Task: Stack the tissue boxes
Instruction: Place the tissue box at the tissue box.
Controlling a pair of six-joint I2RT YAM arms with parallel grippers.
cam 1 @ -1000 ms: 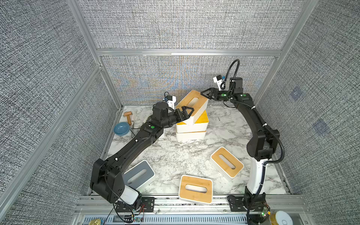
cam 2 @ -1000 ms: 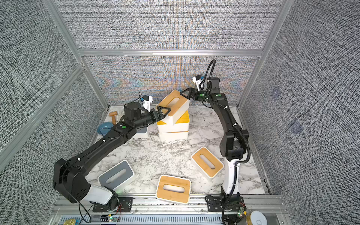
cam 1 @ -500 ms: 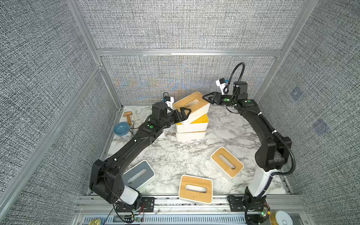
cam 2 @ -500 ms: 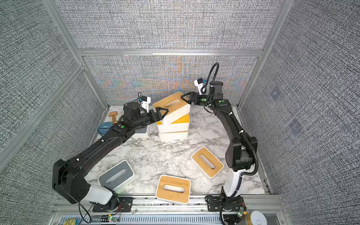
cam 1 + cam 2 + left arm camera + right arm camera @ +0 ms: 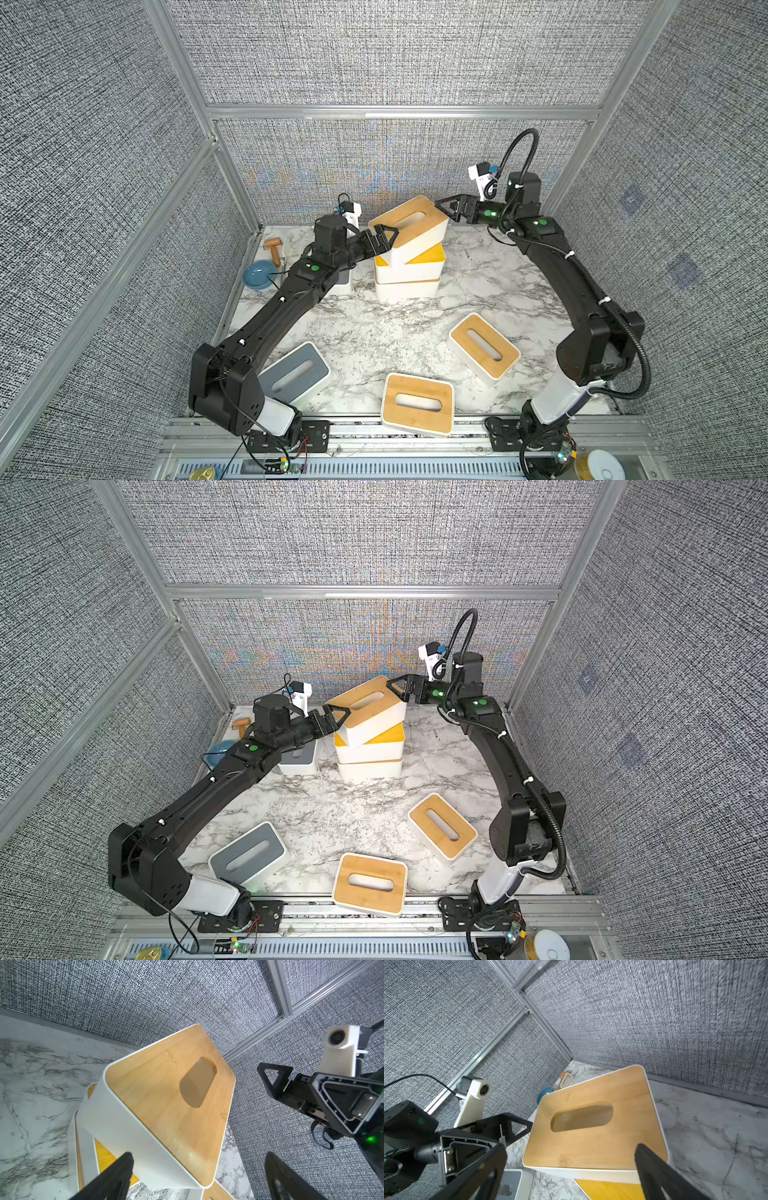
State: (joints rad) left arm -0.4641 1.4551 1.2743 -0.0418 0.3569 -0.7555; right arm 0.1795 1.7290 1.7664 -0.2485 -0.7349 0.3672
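Observation:
Three tissue boxes are piled at the back of the table. The top tissue box [image 5: 409, 224] [image 5: 365, 706] has a tan lid and lies skewed, turned across the yellow-lidded middle box [image 5: 428, 259], which sits on the lowest box [image 5: 407, 289]. My left gripper [image 5: 384, 237] [image 5: 198, 1157] is open, its jaws either side of that top box's left end without pressing it. My right gripper [image 5: 448, 207] [image 5: 570, 1148] is open at its right far corner. Two tan-lidded boxes [image 5: 484, 352] [image 5: 417, 403] and a grey-lidded one [image 5: 295, 372] lie loose near the front.
Another grey-lidded box [image 5: 299, 758] stands partly hidden under my left arm. A blue bowl [image 5: 259, 274] and a small wooden tool [image 5: 274, 245] sit at the back left by the wall. Fabric walls close in the marble table [image 5: 365, 332] on three sides.
The right arm's elbow has swung outward to the right. Both open grippers have drawn back slightly from the top box's ends, and that box has turned a little on the pile.

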